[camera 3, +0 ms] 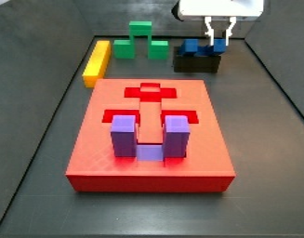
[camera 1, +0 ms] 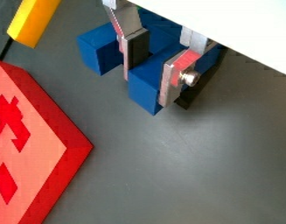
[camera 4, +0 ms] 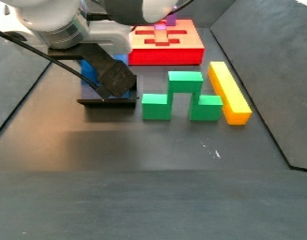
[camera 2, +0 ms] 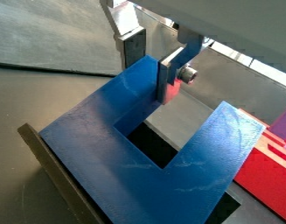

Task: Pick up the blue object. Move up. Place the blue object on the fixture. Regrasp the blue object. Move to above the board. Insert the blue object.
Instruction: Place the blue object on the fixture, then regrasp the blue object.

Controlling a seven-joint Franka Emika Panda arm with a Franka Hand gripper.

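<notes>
The blue object (camera 1: 145, 94) (camera 2: 145, 131) is a deep-blue U-shaped block resting on the dark fixture (camera 3: 198, 63) (camera 4: 105, 101). My gripper (camera 1: 151, 80) (camera 2: 151, 77) stands over it with one prong between its two silver fingers. In both wrist views each pad lies against the blue with no gap, so the gripper is shut on it. In a side view the gripper (camera 3: 217, 39) hangs at the far right above the fixture. The red board (camera 3: 148, 158) (camera 4: 141, 52) lies apart from the fixture, its edge showing in a wrist view (camera 1: 23, 140).
A purple U-shaped block (camera 3: 144, 139) sits in a recess of the board. Green blocks (camera 3: 144, 42) (camera 4: 181, 94) and a yellow bar (camera 3: 97, 60) (camera 4: 228, 92) lie on the dark floor beside the fixture. Raised black walls border the workspace.
</notes>
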